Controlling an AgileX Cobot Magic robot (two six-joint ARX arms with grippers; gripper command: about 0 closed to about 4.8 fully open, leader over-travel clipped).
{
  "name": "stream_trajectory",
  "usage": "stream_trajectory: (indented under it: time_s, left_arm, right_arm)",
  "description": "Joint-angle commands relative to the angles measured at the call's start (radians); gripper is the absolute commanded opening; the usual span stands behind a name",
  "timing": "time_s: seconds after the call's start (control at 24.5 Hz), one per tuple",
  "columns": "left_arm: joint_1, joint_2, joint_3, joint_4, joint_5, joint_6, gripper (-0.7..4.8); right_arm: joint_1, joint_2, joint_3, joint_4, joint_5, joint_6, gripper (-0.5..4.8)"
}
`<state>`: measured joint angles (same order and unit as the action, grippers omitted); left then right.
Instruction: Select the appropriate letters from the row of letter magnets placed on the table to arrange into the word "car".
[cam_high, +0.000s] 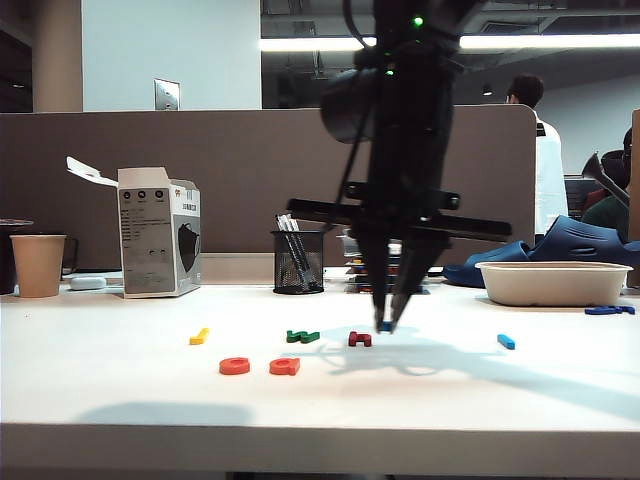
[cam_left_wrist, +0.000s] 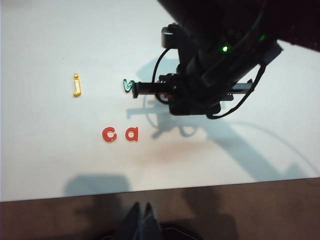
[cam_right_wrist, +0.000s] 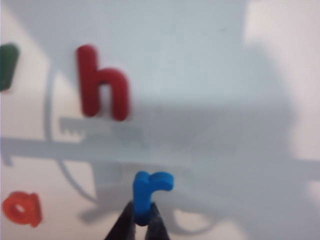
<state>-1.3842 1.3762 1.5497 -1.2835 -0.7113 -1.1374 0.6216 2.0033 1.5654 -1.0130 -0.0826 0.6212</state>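
Right pincer (cam_right_wrist: 142, 220) is clamping the light blue "r" (cam_right_wrist: 150, 192) by its stem, tips closed on it. In the right wrist view the r is hanging over the table (cam_right_wrist: 215, 75), with the dark red "h" (cam_right_wrist: 102, 85) lying near it, the orange "a" (cam_right_wrist: 22, 208) at the frame edge and a sliver of the green letter (cam_right_wrist: 7, 65) at another edge. That view is blurry and is showing nothing of the "c".

The exterior view is giving the whole layout: right pincer (cam_high: 386, 318) pointing down with a blue bit, the r (cam_high: 385, 326), at its tips, just beside the dark red h (cam_high: 360, 339). Whether the r is touching the table is not clear here. Orange-red "c" (cam_high: 234, 366) and orange a (cam_high: 285, 366) are sitting side by side in front, nearer the camera. Yellow letter (cam_high: 200, 336) and green letter (cam_high: 302, 336) are lying in the row behind them, and the plain blue bar letter (cam_high: 506, 341) is sitting well apart to the right. Behind, a paper cup (cam_high: 38, 264), a box (cam_high: 158, 232), a mesh pen holder (cam_high: 298, 261) and a white tray (cam_high: 553, 282).

The left wrist view is looking down: c (cam_left_wrist: 109, 134) and a (cam_left_wrist: 131, 134) reading upright, yellow "j" (cam_left_wrist: 76, 85), green letter (cam_left_wrist: 129, 86) partly hidden by the right arm, which is covering the h and r. Left pincer (cam_left_wrist: 140, 220) is showing only as dark tips at the frame edge, off the table, seemingly together, cannot tell for sure.
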Motion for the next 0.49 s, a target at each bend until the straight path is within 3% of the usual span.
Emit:
stream_trajectory:
  time_s: [0.04, 0.49]
  left_arm:
    - [0.001, -0.002, 0.004, 0.000, -0.009, 0.003, -0.05]
    - [0.001, -0.002, 0.004, 0.000, -0.009, 0.003, -0.05]
  right_arm:
    - [0.041, -0.008, 0.002, 0.022, -0.002, 0.038, -0.08]
    - [0.085, -0.006, 0.002, 0.004, -0.023, 0.068, -0.08]
